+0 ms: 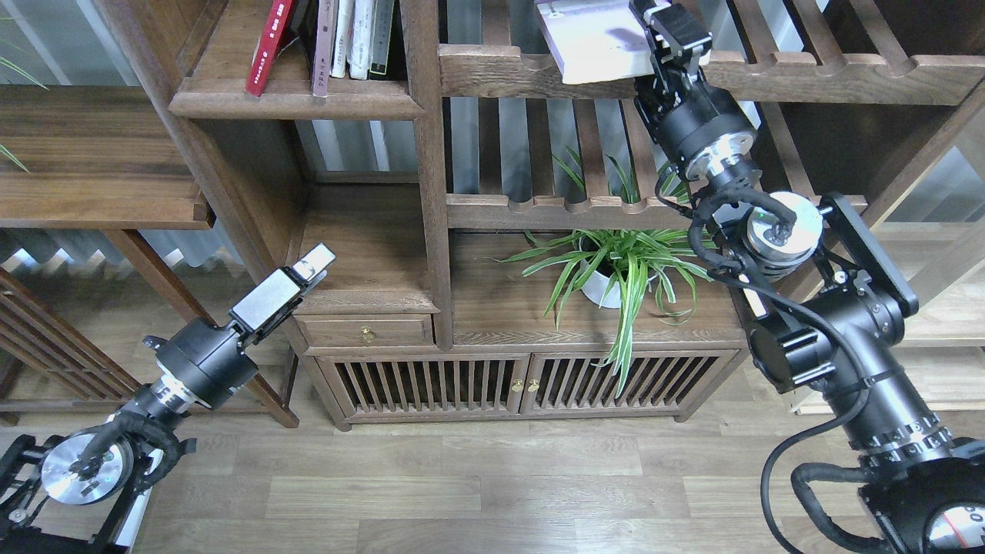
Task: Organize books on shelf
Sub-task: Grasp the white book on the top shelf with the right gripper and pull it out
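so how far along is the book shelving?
Looks done: several books, including a leaning red paperback, stand on the solid dark-brown wooden shelf. In hand: the right gripper is at the right edge of the thick white-lilac paperback lying on the slatted scalloped rack; grip unclear. Left: moving that book across to the shelf. The left gripper hangs low, holding nothing.

Place: furnished home-style study or living room
Furniture: walnut-coloured bookcase [431,192] with slatted racks, small drawer [365,331], slatted cupboard doors [477,383]
Contents: upright books [338,38]; potted spider plant [616,269]
Floor: wood-look planks [462,492]
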### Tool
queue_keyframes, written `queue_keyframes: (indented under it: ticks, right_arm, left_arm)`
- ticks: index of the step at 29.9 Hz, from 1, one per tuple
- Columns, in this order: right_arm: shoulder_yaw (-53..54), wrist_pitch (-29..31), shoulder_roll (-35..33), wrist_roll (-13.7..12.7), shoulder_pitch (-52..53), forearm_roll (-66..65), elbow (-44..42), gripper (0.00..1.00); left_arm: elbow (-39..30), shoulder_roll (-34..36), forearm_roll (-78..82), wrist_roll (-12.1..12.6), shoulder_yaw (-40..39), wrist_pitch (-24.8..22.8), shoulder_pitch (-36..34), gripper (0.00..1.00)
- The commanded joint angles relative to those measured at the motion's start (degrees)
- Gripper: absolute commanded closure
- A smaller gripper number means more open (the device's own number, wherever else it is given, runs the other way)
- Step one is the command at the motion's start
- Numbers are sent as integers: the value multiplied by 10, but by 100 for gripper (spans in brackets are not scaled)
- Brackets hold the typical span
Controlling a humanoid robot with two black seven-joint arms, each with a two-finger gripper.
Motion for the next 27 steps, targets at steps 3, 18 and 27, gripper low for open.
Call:
queue_keyframes:
  ticks: [3,18,27]
  right_arm:
    - [-2,15,-17,-4,-19,1,0,96]
    - [2,141,-63,-5,-110,1,14,95]
    - [3,229,-85,-5,-188,1,23,95]
  left_arm:
    - [5,1,-1,0,-6,0,2,14]
    - [20,-3,-1,0,-6,0,4,14]
    - [24,-18,-24,0,-1,0,4,15]
